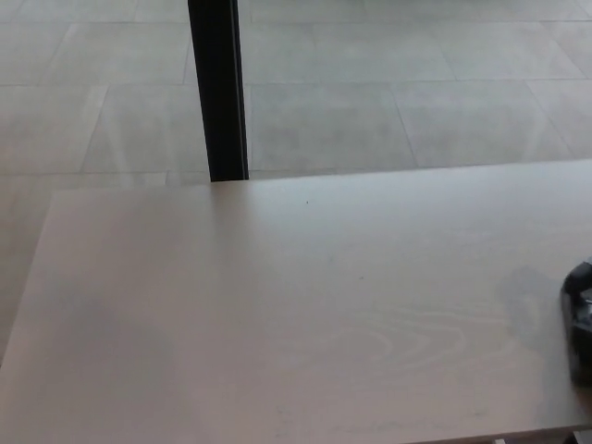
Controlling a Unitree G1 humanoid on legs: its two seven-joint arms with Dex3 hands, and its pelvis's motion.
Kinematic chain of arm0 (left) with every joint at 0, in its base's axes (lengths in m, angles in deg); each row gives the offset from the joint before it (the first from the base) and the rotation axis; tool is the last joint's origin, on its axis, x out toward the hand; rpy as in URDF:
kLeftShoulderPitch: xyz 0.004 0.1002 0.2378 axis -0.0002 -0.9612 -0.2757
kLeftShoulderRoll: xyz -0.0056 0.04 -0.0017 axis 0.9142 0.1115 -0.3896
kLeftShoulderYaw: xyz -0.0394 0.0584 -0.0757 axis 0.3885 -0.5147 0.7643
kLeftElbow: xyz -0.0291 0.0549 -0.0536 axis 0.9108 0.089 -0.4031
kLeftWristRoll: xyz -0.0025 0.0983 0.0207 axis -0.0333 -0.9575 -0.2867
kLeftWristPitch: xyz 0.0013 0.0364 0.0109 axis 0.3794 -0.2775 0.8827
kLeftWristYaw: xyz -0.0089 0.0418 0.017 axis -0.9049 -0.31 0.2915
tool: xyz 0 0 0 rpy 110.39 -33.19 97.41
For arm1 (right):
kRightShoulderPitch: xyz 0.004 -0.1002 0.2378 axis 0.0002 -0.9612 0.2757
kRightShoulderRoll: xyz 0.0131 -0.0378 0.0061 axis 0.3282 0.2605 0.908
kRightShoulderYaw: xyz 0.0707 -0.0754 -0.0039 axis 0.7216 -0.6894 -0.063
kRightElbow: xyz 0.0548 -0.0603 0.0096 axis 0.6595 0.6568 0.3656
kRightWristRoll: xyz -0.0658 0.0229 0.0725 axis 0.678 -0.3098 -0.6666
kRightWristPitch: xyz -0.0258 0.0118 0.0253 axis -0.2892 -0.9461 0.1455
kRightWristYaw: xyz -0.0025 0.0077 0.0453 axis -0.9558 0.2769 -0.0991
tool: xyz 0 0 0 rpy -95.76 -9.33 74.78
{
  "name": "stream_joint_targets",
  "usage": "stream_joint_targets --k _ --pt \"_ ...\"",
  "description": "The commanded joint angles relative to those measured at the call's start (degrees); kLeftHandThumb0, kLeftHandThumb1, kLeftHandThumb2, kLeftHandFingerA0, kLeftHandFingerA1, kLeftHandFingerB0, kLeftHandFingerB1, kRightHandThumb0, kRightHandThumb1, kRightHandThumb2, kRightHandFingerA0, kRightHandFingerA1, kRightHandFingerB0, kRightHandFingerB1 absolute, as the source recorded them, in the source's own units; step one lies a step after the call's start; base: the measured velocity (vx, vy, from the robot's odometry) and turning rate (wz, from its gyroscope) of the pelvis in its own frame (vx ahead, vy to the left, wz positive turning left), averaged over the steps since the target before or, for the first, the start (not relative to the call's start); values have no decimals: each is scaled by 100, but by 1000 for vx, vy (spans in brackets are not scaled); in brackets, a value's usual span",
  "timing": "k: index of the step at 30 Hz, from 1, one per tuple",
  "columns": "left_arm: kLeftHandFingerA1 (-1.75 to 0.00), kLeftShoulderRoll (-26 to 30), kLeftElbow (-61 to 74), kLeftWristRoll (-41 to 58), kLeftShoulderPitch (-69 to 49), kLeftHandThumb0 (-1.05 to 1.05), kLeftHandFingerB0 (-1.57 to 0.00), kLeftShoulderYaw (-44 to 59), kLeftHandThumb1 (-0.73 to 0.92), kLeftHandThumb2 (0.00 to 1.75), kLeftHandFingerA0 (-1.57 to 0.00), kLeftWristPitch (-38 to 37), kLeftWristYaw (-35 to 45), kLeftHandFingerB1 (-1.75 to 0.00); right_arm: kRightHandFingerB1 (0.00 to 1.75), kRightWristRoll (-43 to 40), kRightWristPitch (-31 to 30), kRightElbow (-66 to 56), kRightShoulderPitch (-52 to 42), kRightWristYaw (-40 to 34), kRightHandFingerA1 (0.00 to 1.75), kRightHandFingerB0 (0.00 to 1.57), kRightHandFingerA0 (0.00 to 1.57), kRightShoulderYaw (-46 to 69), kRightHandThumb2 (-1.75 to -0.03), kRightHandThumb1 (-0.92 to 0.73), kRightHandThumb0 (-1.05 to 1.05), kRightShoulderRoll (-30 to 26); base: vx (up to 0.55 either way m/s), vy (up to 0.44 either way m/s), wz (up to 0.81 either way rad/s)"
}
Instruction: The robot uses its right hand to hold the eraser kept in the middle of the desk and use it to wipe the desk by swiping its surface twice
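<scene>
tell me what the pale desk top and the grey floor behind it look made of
The pale desk top looks like light wood or wood-look laminate, matte: faint curved grain shows. The grey floor looks like large stone or ceramic tiles, going by its straight joint lines and slight sheen.

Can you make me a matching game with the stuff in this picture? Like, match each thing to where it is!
Things:
1. desk
2. black post
3. right robot hand
4. tiled floor

Places:
A. peeking in at the right edge of the picture
B. standing upright behind the desk's far edge
C. filling the whole near part of the picture
D. stretching away beyond the desk, at the top

Pairs: 1-C, 2-B, 3-A, 4-D
</scene>
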Motion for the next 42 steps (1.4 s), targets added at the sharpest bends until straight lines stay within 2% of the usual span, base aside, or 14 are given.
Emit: stream_joint_targets --k 1,2,10,16,17,18,19,20,26,29,33,37,38,42 --pt "-68 125 -5 94 13 -51 -60 48 69 60 -77 36 -12 -54 129 -47 16 345 20 248 144 100 124 174 -118 -49 -28 -418 0 0 0" --pt "-68 129 5 94 22 -51 -63 47 68 60 -78 42 -4 -54 157 -92 63 452 38 280 175 81 97 234 -121 -49 -19 -461 0 0 0" --pt "-68 106 -16 103 67 -50 -64 86 68 60 -76 60 -18 -55 156 17 144 721 87 5 175 82 99 261 -117 -54 -21 -333 0 0 0" --pt "-67 73 -27 62 139 -52 -68 50 69 60 -78 72 -86 -56 152 147 223 635 177 -202 175 81 99 -1 -112 -52 -29 170 0 0 0" --pt "-67 68 -16 59 122 -54 -67 46 69 61 -79 32 -61 -55 145 133 157 646 255 -273 174 76 113 -35 -108 -52 -23 328 0 0 0" --pt "-67 66 -11 61 115 -54 -67 44 69 61 -79 16 -51 -55 145 129 133 653 288 -308 174 76 113 -50 -108 -52 -23 394 0 0 0" --pt "-68 81 -3 49 139 -54 -66 29 68 60 -79 31 -74 -55 126 88 118 653 307 -321 141 101 125 -46 -113 -48 -35 508 0 0 0" --pt "-67 80 -6 45 151 -53 -66 24 68 60 -80 44 -113 -54 154 115 193 675 306 -336 175 86 103 -83 -118 -48 -26 597 0 0 0" --pt "-67 47 3 52 171 -53 -65 16 69 61 -77 -5 -8 -55 161 605 327 785 341 -621 175 88 105 -689 -131 -39 -30 933 0 0 0" --pt "-64 48 -7 74 209 -53 -61 28 70 61 -75 -2 34 -53 160 958 395 811 250 -692 175 85 103 -1098 -131 -45 -25 845 0 0 0" --pt "-67 103 35 44 239 -54 -62 0 71 61 -78 -42 5 -54 167 1032 493 914 62 -734 175 82 104 -1313 -132 -43 -26 720 0 0 0" --pt "-64 143 46 62 291 -52 -61 10 71 61 -76 -35 -25 -53 171 1244 584 1079 0 -844 175 78 102 -1551 -127 -45 -28 653 0 0 0" --pt "-63 154 36 38 306 -53 -62 -10 71 61 -77 -41 -31 -53 165 1398 635 1074 9 -918 175 83 103 -1705 -120 -49 -28 646 0 0 0" --pt "-67 136 49 57 379 -57 -65 -2 69 61 -77 -69 -23 -55 163 1777 953 919 84 -1039 175 82 99 -2221 -109 -51 -33 759 0 0 0"
